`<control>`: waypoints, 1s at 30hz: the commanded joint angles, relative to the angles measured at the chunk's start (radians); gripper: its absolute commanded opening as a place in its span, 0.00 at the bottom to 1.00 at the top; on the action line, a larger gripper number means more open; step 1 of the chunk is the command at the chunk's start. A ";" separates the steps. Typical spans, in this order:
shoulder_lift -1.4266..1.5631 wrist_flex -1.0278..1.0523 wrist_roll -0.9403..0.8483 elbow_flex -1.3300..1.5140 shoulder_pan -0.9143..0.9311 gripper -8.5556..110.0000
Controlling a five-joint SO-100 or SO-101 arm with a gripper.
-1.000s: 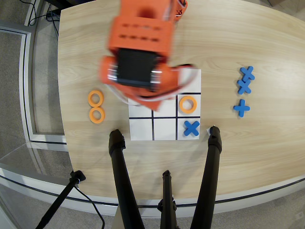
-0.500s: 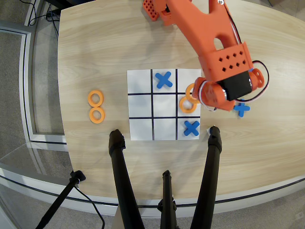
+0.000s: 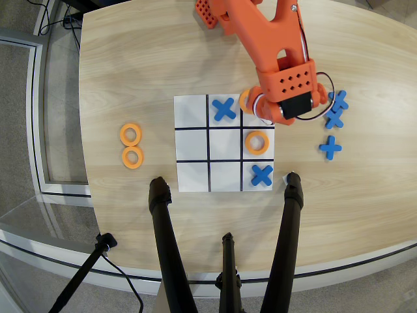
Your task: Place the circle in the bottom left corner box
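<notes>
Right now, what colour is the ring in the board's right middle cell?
Orange; the ring shows best in the overhead view.

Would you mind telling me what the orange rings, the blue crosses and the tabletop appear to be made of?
The flat orange rings look like matte plastic or foam: uniform colour, no glare. The blue X-shaped crosses look the same, thick and matte. The pale tabletop seems to be wood or wood-look laminate, showing grain streaks and soft sheen.

We see an orange arm (image 3: 260,32) over a pale wood-grain table (image 3: 130,65). Beside our pincer (image 3: 257,109) lies the white, black-lined board (image 3: 192,114), bearing blue crosses (image 3: 224,109) and an orange ring (image 3: 257,142).
</notes>
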 commanded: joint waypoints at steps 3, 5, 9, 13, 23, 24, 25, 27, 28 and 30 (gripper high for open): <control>0.035 -0.046 -0.003 0.020 0.002 0.07; 0.034 -0.057 0.002 0.021 -0.003 0.07; 0.026 -0.075 0.008 0.021 -0.014 0.07; 0.018 -0.084 0.009 0.021 -0.020 0.07; 0.002 -0.109 0.026 0.020 -0.040 0.07; -0.002 -0.114 0.026 0.018 -0.040 0.07; -0.006 -0.115 0.028 0.017 -0.040 0.07; -0.011 -0.115 0.028 0.017 -0.040 0.07; -0.011 -0.115 0.028 0.017 -0.038 0.07; -0.011 -0.117 0.025 0.020 -0.037 0.07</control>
